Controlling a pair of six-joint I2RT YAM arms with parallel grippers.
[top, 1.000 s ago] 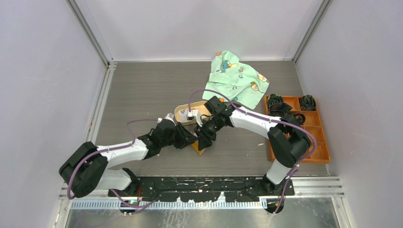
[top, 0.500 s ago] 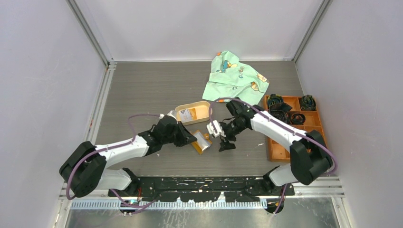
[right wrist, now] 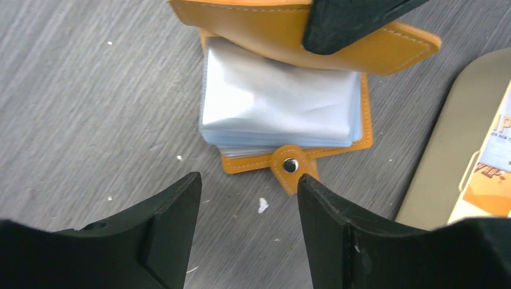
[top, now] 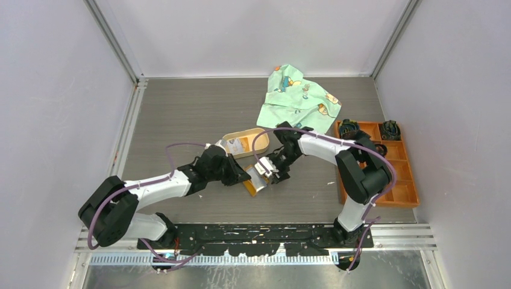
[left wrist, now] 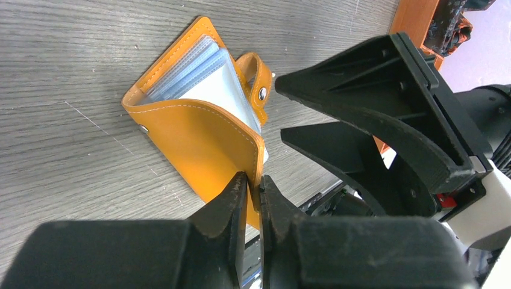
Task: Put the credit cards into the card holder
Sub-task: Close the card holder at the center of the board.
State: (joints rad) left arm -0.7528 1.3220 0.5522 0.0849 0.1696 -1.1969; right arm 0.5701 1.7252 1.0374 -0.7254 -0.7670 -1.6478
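Observation:
The orange card holder lies open on the table in front of the tray, its clear sleeves showing and its snap strap pointing towards the right wrist camera. My left gripper is shut on the edge of the holder's raised cover and holds it up. My right gripper hovers open just before the snap strap, with nothing between its fingers. One credit card, white with orange print, lies in the oval tan tray.
A green printed cloth lies at the back. An orange compartment box with dark items stands at the right edge, close behind the right arm's elbow. The tray's rim is just behind and to the left of the right gripper.
My left gripper closed on the holder's cover. The right gripper swung off to the right, opened wider, then came back beside the holder.

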